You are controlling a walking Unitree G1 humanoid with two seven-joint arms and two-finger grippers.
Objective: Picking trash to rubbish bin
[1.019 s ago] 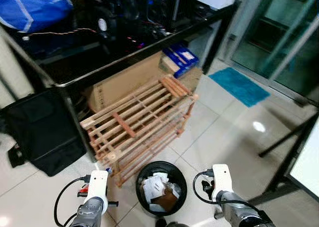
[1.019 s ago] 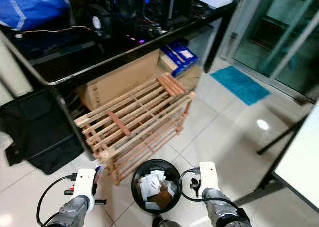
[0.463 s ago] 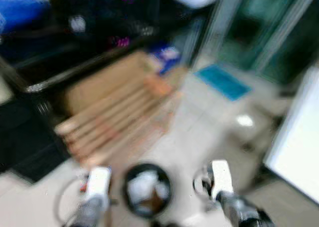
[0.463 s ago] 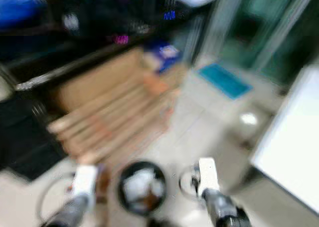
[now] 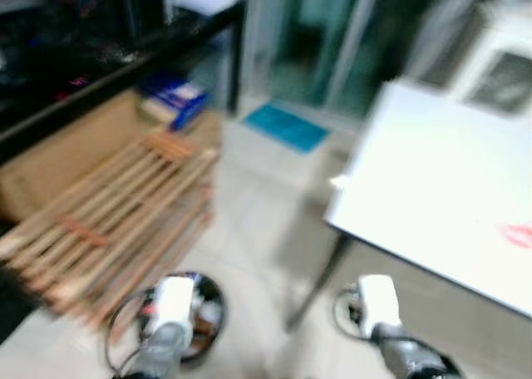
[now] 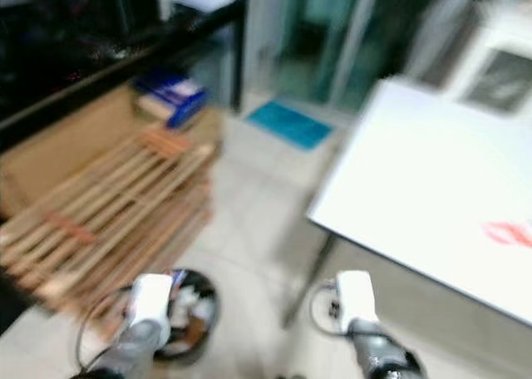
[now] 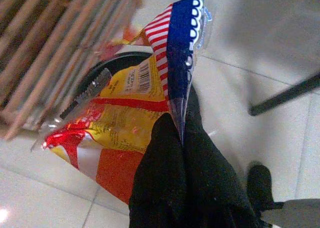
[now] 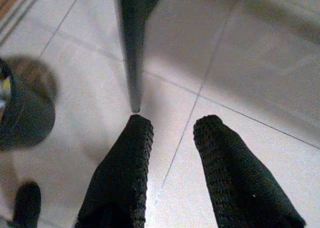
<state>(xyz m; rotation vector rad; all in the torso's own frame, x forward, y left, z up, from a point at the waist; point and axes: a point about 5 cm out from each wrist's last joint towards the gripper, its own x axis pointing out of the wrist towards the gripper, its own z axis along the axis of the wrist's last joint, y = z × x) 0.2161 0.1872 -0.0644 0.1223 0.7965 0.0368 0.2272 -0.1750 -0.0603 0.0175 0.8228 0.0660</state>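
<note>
Both head views were smeared by motion blur, so the slatted light-wood rack [image 5: 108, 221] and the round black rubbish bin [image 5: 204, 312] had soft, streaked edges. The white flat surface [image 6: 432, 204] was washed out, nearly overexposed. The left wrist view was sharper: the shiny red, yellow and blue snack wrapper [image 7: 132, 103] caught small glints. In the right wrist view, the pale tiled floor [image 8: 240, 73] was evenly lit, with soft grey shadows.
</note>
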